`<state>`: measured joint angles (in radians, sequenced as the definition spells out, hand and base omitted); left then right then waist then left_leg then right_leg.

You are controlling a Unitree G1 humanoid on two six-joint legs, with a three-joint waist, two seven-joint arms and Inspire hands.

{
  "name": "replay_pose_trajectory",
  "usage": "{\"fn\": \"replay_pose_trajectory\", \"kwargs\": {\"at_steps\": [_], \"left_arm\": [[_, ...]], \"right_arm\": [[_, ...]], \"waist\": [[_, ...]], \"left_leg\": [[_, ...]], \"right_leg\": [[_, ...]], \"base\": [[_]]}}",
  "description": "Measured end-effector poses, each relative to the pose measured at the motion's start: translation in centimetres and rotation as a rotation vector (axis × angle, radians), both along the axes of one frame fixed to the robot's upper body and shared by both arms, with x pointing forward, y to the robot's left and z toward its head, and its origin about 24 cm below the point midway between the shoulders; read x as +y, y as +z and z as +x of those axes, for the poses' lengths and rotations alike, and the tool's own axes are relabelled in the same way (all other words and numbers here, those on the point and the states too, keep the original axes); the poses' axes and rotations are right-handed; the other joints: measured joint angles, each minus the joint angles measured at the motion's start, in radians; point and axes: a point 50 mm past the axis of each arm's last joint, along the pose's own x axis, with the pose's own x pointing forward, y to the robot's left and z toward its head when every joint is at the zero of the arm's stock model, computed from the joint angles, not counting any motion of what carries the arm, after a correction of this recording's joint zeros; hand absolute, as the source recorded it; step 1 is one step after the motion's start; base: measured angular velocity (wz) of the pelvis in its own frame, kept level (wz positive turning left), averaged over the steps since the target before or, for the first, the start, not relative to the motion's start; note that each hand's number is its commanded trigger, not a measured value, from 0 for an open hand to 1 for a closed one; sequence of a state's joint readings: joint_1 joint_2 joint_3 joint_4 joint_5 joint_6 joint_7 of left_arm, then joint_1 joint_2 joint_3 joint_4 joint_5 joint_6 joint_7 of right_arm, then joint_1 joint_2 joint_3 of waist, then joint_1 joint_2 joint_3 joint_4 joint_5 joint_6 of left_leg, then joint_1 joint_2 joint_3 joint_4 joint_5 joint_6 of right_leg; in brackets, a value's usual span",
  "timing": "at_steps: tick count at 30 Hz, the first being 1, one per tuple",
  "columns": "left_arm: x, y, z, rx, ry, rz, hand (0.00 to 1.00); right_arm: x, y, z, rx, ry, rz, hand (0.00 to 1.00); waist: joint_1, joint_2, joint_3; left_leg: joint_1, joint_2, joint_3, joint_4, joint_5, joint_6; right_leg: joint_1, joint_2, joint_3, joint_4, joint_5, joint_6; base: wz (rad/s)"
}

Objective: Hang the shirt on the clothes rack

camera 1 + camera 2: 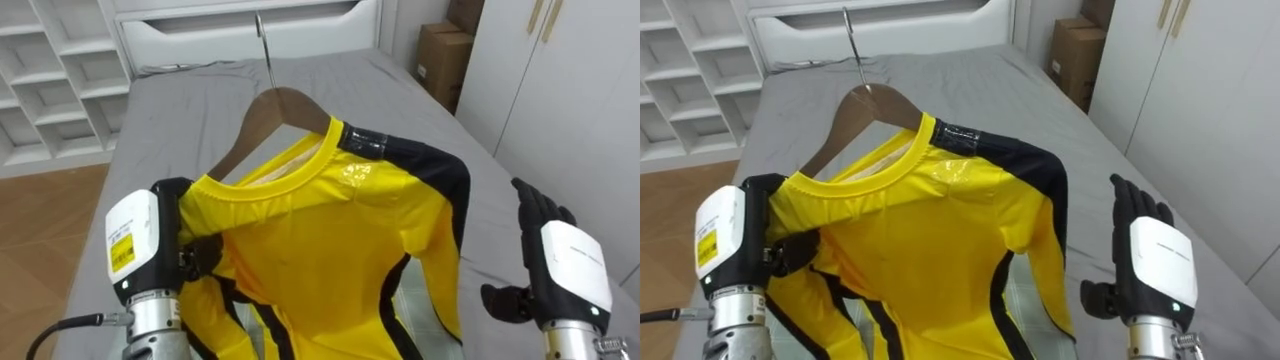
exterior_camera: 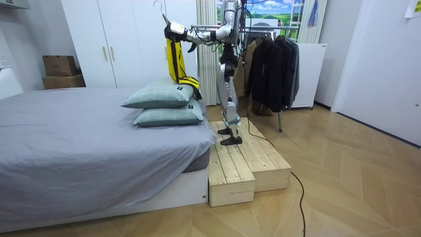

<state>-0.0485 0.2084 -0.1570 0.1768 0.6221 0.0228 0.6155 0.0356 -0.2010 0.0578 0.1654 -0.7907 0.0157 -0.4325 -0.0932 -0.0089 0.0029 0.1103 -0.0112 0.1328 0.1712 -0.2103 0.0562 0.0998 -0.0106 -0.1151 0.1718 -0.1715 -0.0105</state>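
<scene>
Robot stands on wooden platform (image 2: 247, 164) beside grey bed (image 1: 170, 110), nr two pillows (image 2: 161, 105); clothes rack (image 2: 273, 62) w/ dark garments behind it. Eye views: white shelves (image 1: 50, 70) at left, cardboard box (image 1: 447, 60) and wardrobe (image 1: 570, 90) at right. Pillows between shirt and bed.

Yellow shirt (image 1: 320, 250), black trim, sits on wooden hanger (image 1: 285, 108), held up over bed. Metal hook (image 1: 264, 45) points up; collar uppermost, long axis vertical, body hanging down (room view).

L hand (image 1: 140, 245): arm raised forward, fingers curled into cloth at shirt's left shoulder. R hand (image 1: 565, 260): fingers straight, pointing up, thumb out, just beside shirt's right sleeve, not touching.
</scene>
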Motion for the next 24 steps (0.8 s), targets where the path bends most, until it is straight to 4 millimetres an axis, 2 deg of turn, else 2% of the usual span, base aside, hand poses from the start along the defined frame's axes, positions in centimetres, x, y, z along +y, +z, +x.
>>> {"fn": "replay_pose_trajectory", "kwargs": {"at_steps": [6, 14, 24], "left_arm": [[-0.2, 0.0, 0.0, 0.007, -0.014, 0.0, 1.0], [-0.7, 0.0, 0.1, 0.004, -0.038, 0.014, 1.0], [-1.5, 0.0, 0.1, 0.007, -0.09, 0.124, 1.0]], "right_arm": [[0.4, 1.2, 0.5, -0.05, 0.02, 0.002, 0.0], [1.2, 1.6, 1.1, -0.06, 0.09, -0.038, 0.0], [1.8, 2.4, 1.8, -0.095, 0.117, -0.073, 0.0]], "waist": [[0.017, -0.001, 0.0], [0.016, -0.007, 0.001], [0.019, -0.014, 0.0028]], "left_leg": [[-0.013, 0.0, -0.001, -0.002, 0.0, 0.0], [-0.015, -0.001, -0.001, 0.001, 0.0, 0.0], [-0.015, -0.001, -0.003, 0.001, 0.0, 0.0]], "right_leg": [[-0.014, 0.001, -0.001, 0.0, 0.0, 0.0], [-0.015, -0.002, -0.009, -0.003, 0.0, 0.0], [-0.015, -0.003, -0.012, -0.004, 0.0, 0.0]], "base": [[0.0], [0.0], [0.0]]}}
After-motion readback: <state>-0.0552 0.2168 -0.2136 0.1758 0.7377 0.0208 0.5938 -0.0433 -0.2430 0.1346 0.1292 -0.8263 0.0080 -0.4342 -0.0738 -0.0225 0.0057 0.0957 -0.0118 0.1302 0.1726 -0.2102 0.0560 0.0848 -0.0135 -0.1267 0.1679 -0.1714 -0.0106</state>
